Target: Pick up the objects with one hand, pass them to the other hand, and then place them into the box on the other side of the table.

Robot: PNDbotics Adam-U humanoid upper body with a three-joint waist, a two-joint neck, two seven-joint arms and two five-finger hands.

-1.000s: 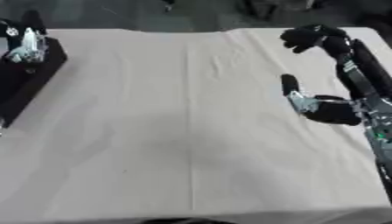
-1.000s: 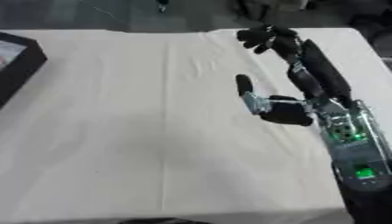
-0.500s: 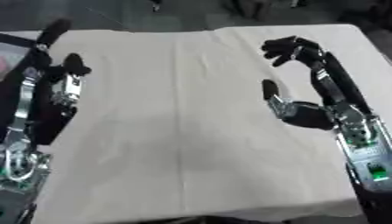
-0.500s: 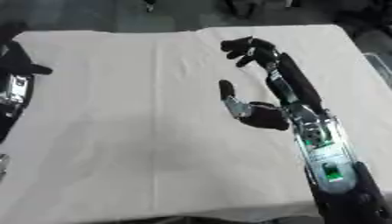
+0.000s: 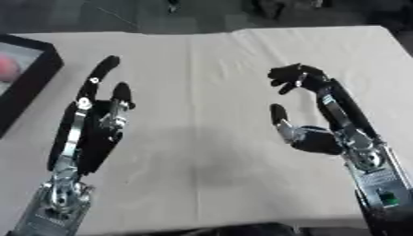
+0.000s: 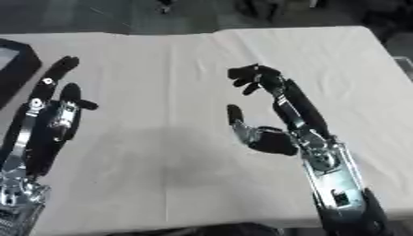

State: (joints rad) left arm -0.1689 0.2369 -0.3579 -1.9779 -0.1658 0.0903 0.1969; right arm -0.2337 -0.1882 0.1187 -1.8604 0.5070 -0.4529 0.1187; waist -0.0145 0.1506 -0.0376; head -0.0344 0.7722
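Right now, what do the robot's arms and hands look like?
Both are skinny machine arms, black with silver metal parts. The left hand has long black fingers with shiny silver links. The right hand has a rounded black palm, and a tiny green patch shows low on its forearm.

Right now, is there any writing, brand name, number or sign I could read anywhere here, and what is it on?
None can be read.
Right hand: a small green patch shows on the forearm below it, with no legible mark.
Left hand: bare metal and black parts, no lettering.
Box and tablecloth: no print visible.
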